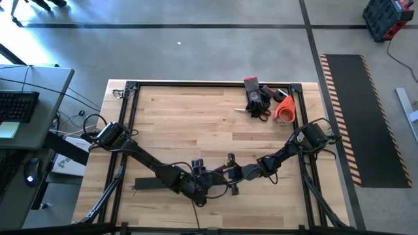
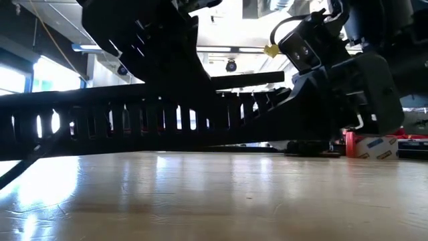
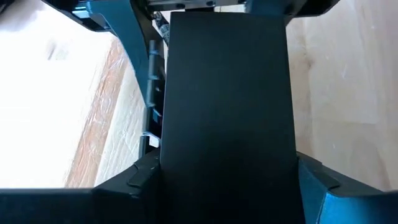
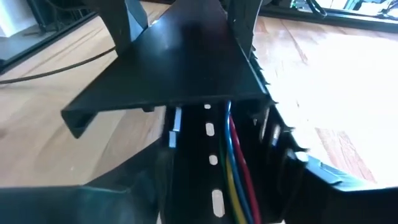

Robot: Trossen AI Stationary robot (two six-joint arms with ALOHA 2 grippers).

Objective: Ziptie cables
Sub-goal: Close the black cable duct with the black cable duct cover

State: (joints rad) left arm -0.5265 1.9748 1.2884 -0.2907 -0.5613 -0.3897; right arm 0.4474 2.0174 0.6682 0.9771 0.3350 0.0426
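Cables lie inside a slotted black duct over the table's near middle

Cables [image 4: 237, 165], red, blue and yellow strands running side by side, lie along the floor of a long black slotted duct [image 4: 208, 155], seen in the right wrist view. A flat black cover [image 4: 174, 62] sits tilted over the duct's open top, hiding the strands farther along.

From above, both arms reach in to the near middle of the wooden table [image 1: 196, 117]. The left pincer [image 1: 199, 186] is clenched on the black cover, which fills the left wrist view between its fingers [image 3: 124, 186]. The right pincer [image 1: 230, 173] straddles the duct just beside it; I cannot tell whether its jaws are parted or gripping.

The table is pale butcher-block wood with a black frame around its rim. At its far right corner sit an orange tape roll [image 1: 285, 109] and red-handled scissors [image 1: 260, 112] beside a dark bundle of tools. Grey concrete floor [image 1: 196, 46] surrounds the table, with a black mat [image 1: 366, 117] edged in orange stripes to the right and a desk with a keyboard [image 1: 16, 104] to the left. In the low view, the duct's comb-like side crosses the frame above the glossy tabletop, bright ceiling lights behind.
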